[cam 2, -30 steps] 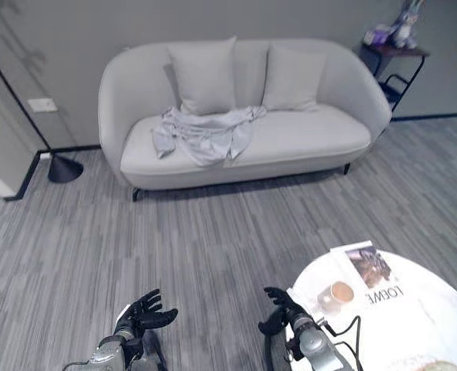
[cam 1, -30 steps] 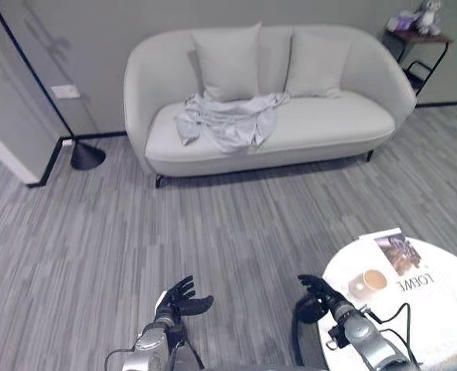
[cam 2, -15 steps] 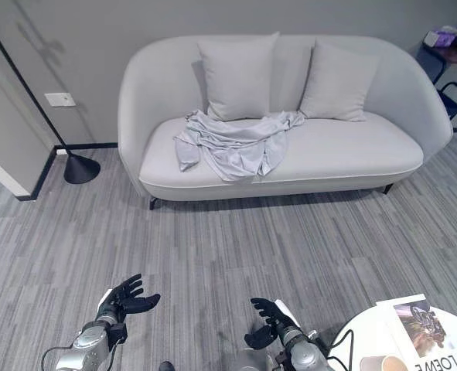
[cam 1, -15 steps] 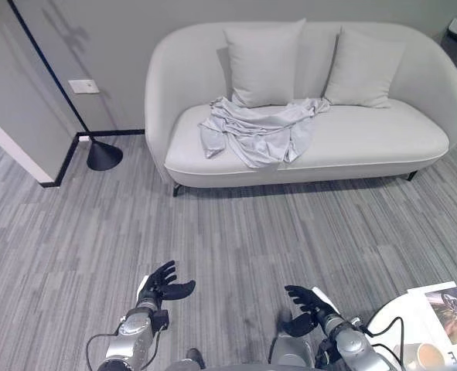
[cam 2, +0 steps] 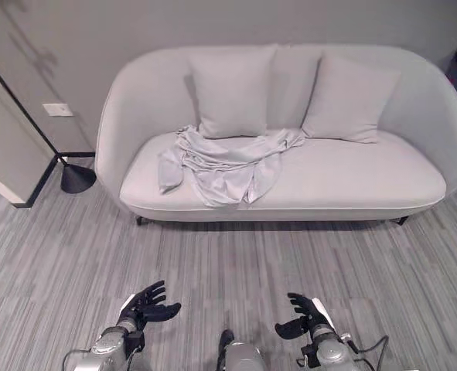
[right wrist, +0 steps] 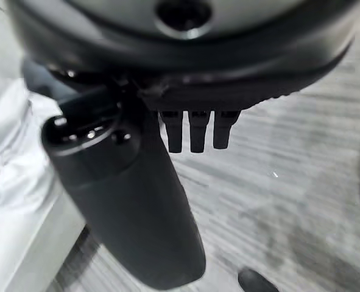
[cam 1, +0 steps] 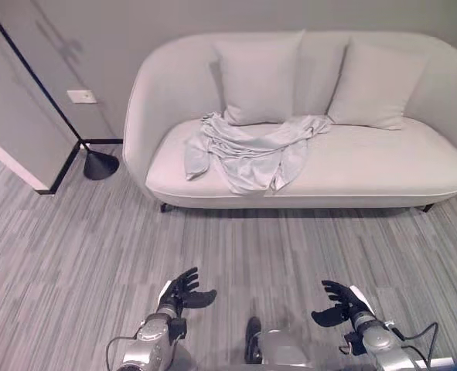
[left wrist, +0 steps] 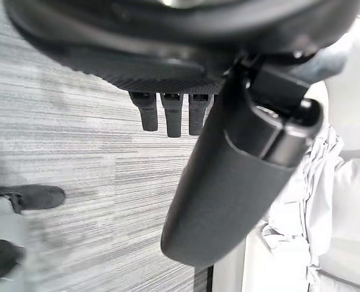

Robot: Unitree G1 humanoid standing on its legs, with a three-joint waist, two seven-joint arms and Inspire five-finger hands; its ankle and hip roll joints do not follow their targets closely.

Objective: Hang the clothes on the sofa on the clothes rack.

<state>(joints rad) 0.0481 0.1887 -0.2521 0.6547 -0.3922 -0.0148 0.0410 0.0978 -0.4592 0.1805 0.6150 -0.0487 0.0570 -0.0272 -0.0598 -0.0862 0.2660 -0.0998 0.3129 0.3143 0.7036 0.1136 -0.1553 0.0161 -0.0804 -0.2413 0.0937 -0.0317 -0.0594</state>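
Clothes (cam 1: pixel 250 151), a pale grey crumpled garment, are seen lying on the seat of the light sofa (cam 1: pixel 383 166), draped against the foot of one of two cushions (cam 1: pixel 260 77), well apart from and beyond the fingertips of both hands. Left hand (cam 1: pixel 183 291) is held low over the grey striped floor (cam 1: pixel 73 247), fingers spread and relaxed, nothing grasped. Right hand (cam 1: pixel 342 303) is likewise held with fingers apart and empty. A black lamp base (cam 1: pixel 100 163) is noted beside the sofa's end.
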